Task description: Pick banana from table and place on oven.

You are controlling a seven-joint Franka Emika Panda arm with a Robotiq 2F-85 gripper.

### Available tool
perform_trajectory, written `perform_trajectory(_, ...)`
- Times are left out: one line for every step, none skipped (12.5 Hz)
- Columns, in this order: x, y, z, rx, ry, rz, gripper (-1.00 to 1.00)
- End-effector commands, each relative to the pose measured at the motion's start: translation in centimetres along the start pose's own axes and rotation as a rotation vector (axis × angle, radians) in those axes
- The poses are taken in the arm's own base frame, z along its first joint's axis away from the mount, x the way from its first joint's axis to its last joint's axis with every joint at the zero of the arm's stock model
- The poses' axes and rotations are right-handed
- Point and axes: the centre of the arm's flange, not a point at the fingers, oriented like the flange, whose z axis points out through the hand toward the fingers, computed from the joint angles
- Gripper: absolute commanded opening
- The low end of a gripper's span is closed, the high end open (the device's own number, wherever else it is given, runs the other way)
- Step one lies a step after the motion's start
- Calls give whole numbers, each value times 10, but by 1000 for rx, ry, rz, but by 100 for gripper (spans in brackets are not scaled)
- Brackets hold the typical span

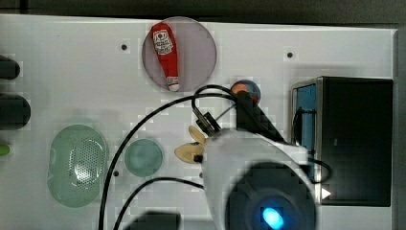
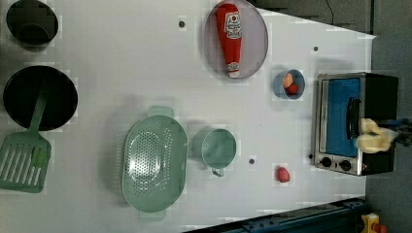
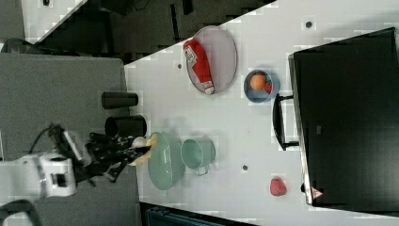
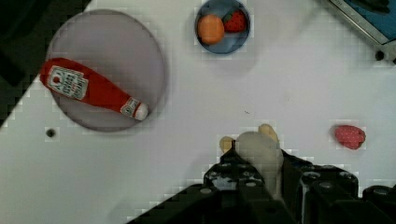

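One banana (image 4: 259, 151) bunch (base hidden) clamped in the gripper (image 4: 254, 175).

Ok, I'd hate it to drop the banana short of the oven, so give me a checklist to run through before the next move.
1. Banana held in the gripper: ok, it sits between the fingers.
2. Banana lifted off the table: ok, the wrist view shows it raised.
3. Oven top free of objects: ok, bare black surface.
4. Oven door closed: ok.
5. Banana already over the oven top: not yet, it is still left of the oven.
6. Bowl of fruit beside the oven clear of the path: ok, the banana is held high above it.
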Motion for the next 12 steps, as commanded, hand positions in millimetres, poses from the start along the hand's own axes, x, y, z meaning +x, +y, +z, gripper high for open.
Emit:
perform_trajectory(45, 23, 14, -35, -38, 79, -64)
perform_trajectory(60, 36, 10, -26, -36, 92, -64)
perform_trajectory(75, 52, 10, -26, -35, 101, -64)
perform_trajectory(90, 68, 14, -36, -32, 91, -64)
perform_trajectory(106, 82, 17, -44, -23, 56, -64)
perform_trajectory(122, 96, 23, -55, -14, 13, -64)
perform_trajectory(139, 110, 32, -72, -6, -27, -64)
perform_trajectory(156, 121, 40, -79, 4, -58, -64)
perform_trajectory(173, 130, 49, -86, 12, -95, -64)
perform_trajectory(190, 142, 59, -101, 15, -126, -64)
perform_trajectory(206, 155, 70, -121, 13, -149, -64)
perform_trajectory(221, 167, 81, -144, 9, -183, -64)
